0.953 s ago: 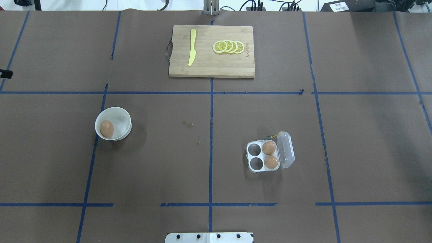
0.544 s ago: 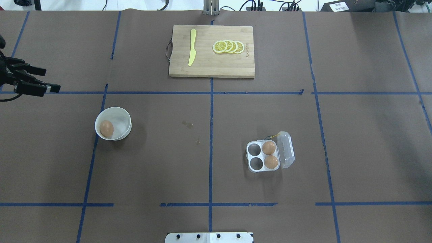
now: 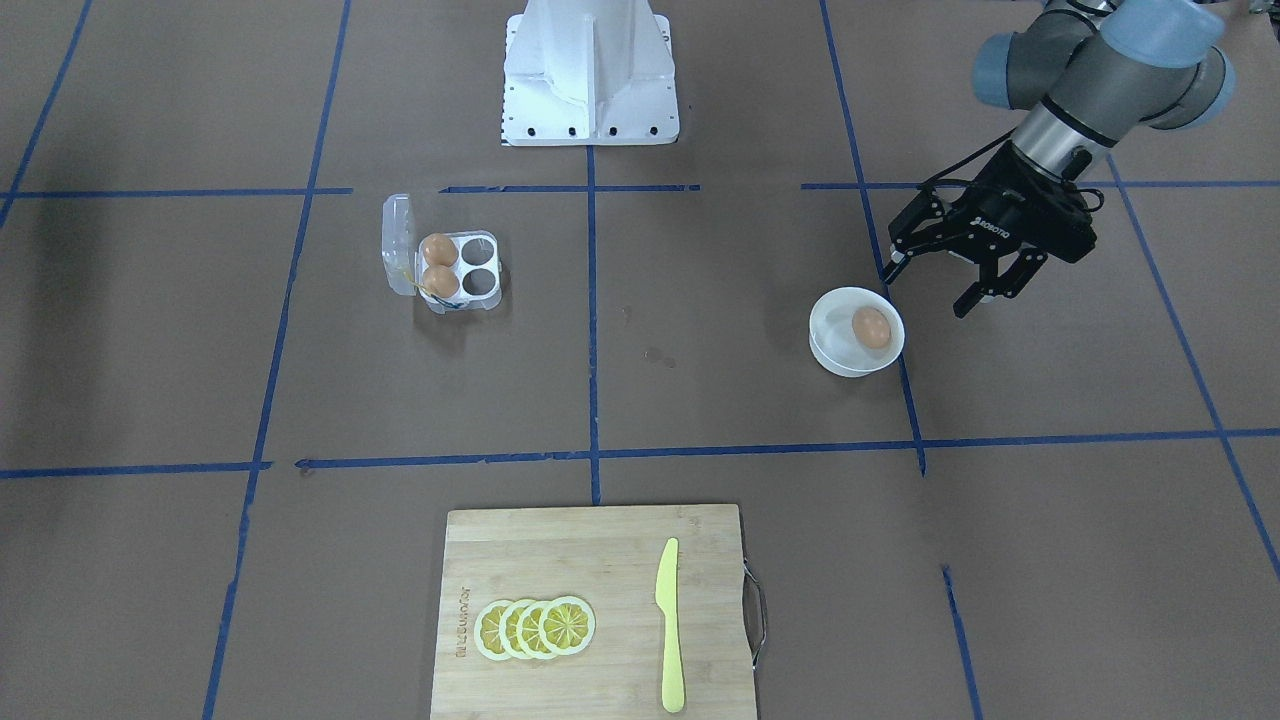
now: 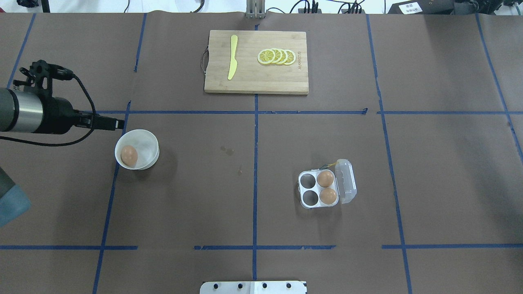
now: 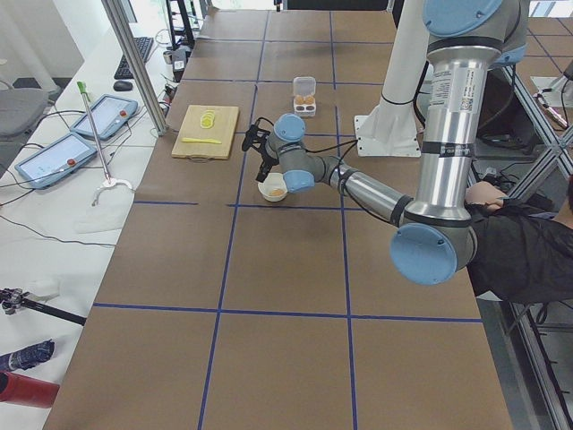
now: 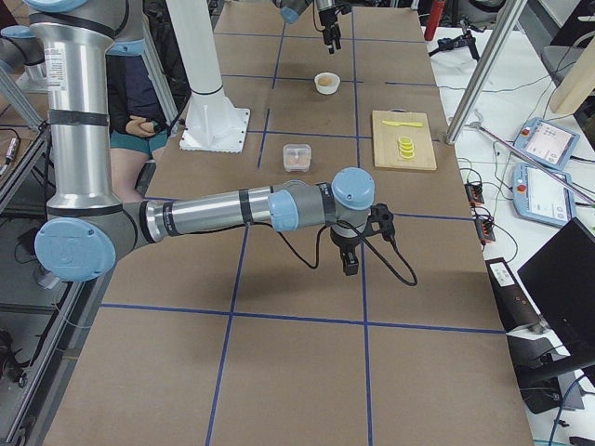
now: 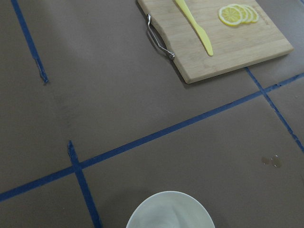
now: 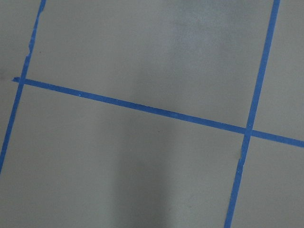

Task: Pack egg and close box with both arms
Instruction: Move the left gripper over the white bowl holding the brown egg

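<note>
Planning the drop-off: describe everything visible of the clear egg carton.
The clear plastic four-cup egg carton sits flat on the brown paper-covered table, hinged lid swung open. Two light-brown eggs fill the cups beside the lid; the other two cups are empty. A thin yellow band shows at its far end.

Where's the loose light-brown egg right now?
Overhead view, left half: the light-brown egg lies inside the round white bowl, right beside the left gripper, far from the clear plastic carton.

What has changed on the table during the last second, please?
The left gripper, open and empty, has swung in from the overhead view's left edge to just beside the bowl. The egg in it, the box and the cutting board stayed put.
</note>
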Robot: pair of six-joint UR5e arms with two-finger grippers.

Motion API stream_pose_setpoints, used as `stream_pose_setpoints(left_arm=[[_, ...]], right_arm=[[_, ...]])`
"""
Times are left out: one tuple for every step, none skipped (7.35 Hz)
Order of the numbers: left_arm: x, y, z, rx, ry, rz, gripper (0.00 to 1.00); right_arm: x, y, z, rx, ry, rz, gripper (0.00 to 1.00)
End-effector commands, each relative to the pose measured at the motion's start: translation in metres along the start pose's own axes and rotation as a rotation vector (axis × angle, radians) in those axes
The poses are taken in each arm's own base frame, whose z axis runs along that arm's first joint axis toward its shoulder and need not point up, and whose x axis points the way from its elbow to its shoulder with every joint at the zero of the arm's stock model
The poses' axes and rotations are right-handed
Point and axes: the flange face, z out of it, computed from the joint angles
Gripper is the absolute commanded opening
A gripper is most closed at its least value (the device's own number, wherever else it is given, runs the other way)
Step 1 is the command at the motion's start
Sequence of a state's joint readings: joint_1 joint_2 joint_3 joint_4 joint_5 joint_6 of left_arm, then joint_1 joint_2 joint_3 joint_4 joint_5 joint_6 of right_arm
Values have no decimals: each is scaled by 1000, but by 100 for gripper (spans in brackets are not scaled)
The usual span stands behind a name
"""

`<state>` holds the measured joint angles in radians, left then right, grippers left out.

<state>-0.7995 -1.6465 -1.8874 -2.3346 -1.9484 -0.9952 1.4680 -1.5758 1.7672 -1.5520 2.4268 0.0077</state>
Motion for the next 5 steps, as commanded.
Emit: stream_pose_setpoints(left_arm=[[40,26,35,37,-102,-219,86],[47,38,51,24,-169,-253,83],[50,46,59,12,-209,-249,82],[43,49,65,-2,-248,-253,82],[38,50,69,-15,-276,-251,82]], right_arm=[[1,2,1,-3,0,4,100],[2,3,1,-3,0,4,100],[1,3,1,-2,0,2,100],[0,3,0,-1,0,1,100],[1,3,1,-2,-1,1,100]])
